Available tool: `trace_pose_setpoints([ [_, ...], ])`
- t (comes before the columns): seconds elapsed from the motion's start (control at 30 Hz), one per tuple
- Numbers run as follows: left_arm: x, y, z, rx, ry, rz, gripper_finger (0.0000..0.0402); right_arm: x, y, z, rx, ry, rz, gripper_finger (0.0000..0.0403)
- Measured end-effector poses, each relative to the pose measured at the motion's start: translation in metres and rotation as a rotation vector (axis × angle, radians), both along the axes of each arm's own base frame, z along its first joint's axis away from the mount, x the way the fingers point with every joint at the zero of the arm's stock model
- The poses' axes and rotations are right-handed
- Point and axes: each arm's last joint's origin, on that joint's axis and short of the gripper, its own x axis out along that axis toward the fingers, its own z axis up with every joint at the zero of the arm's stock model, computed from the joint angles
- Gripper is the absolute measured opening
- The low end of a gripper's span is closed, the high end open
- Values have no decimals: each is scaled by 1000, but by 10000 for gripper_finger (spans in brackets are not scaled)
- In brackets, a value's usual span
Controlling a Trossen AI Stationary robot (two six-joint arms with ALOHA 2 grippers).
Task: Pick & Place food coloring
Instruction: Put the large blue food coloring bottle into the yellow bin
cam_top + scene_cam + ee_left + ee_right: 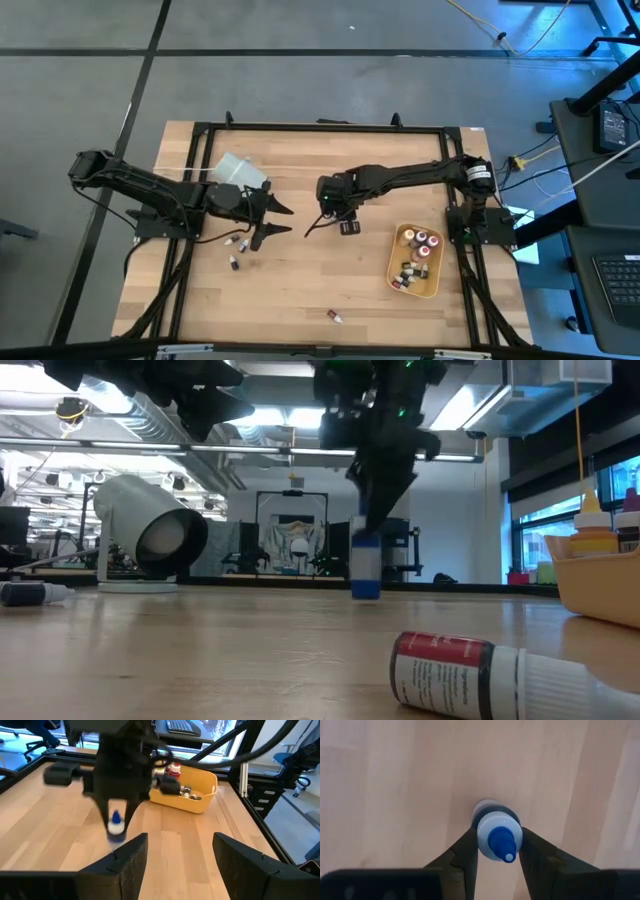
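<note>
A blue food coloring bottle [499, 834] with a pale cap and a blue tip stands upright on its base on the wooden table [300, 290], near the middle. My right gripper [497, 840] comes down on it from above and is shut on it. In the low view this bottle [365, 568] stands under the right gripper [378, 500]. My left gripper [280, 220] hangs open left of it, above the table, with nothing between its fingers [127, 862]. Three small bottles [237, 246] lie below the left gripper. My right gripper pinches the blue bottle between its two fingers at the upper part, just below the cap [479, 832]. The fingers point steeply down from above, one on each side. The bottle is upright, and its base [365, 592] rests on the table.
A tan tray [432, 282] with several bottles sits at the right. A white cup [240, 170] lies on its side at the back left. One red-labelled bottle [470, 675] lies near the front edge. Bare wood lies between the gripper and the tray.
</note>
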Motion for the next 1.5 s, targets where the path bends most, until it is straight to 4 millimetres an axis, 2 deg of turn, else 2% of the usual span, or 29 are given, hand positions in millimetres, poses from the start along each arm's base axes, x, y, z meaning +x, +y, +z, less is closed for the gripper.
trace_pose_setpoints([
  [0.1,0,0,0,0,0,0,219,-9,9,14,13,-2,-20,121],
  [0.2,0,0,0,0,0,0,215,-24,23,37,31,-24,-34,121],
  [0.37,0,0,0,0,0,0,217,-61,53,80,139,-43,-114,122],
  [0.43,0,0,0,0,0,0,219,-78,65,90,164,-28,-167,122],
  [0.57,0,0,0,0,0,0,218,-111,92,97,191,11,-259,123],
  [0.73,0,0,0,0,-4,3,215,-154,113,89,173,24,-409,123],
  [0.93,0,0,1,1,-7,9,219,-193,114,67,139,-14,-564,123],
  [1.17,0,0,1,0,-8,11,215,-204,112,38,113,21,-568,124],
  [1.5,0,0,1,-1,-8,11,216,-209,111,17,92,53,-611,124],
])
